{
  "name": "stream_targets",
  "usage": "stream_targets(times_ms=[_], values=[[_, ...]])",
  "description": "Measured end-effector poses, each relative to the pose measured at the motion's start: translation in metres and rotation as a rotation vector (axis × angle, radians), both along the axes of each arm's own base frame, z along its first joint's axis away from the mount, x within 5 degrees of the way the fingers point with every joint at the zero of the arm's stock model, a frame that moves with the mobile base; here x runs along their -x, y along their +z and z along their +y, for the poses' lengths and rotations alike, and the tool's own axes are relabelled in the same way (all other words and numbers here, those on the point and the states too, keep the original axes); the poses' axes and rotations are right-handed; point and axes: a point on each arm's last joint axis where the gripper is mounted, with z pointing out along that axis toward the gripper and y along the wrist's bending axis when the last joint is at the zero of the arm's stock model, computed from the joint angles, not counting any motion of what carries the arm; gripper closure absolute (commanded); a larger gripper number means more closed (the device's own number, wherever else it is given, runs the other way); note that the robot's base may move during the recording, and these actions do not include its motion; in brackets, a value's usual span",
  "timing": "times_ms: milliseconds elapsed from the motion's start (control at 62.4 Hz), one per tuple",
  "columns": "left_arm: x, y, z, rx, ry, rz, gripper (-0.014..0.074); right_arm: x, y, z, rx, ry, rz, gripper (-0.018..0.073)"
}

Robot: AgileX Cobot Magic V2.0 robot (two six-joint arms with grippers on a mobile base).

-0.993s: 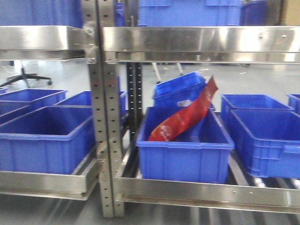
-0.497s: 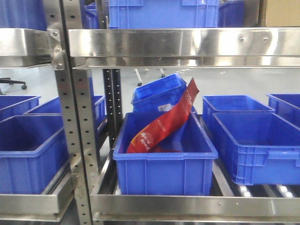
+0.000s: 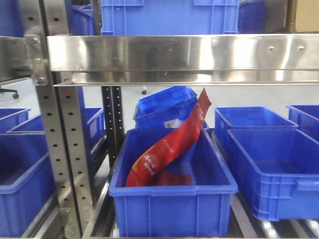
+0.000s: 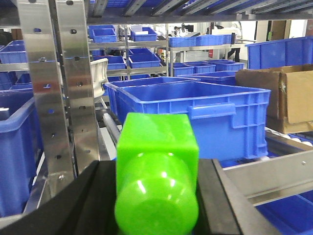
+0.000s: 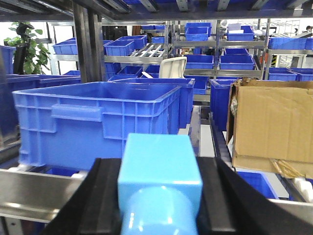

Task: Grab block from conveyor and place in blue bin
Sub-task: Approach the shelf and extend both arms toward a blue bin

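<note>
Pouch (image 3: 167, 149) front; green block (image 4: 156, 166), blue block (image 5: 160, 181) (wrists)

Qty per view.
Front: red pouch (image 3: 167, 149) x1; blue bins (image 3: 172, 209) on lower level, min. 8, several cut off at the frame edge.
L wrist: green block (image 4: 156, 166) x1; cardboard box (image 4: 286, 100) x1.
R wrist: light-blue block (image 5: 159, 169) x1; cardboard box (image 5: 274, 122) x1; potted plant (image 5: 29, 44) x1.

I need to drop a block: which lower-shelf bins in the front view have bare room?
The right bin, beside the centre bin, looks bare; so does the left bin past the steel post. The centre bin is crowded: a red packet leans across it, leaving its right side free.
</note>
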Motion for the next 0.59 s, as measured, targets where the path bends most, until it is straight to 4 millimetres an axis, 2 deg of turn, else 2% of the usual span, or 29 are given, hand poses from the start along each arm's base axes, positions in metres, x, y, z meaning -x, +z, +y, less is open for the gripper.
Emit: stream_targets(times_ms=[593], values=[[0.0000,0.0000,0.0000,0.000,0.000,0.000,0.0707,0.0000,0.0000,0.0000,0.000,0.000,0.000,0.0721]])
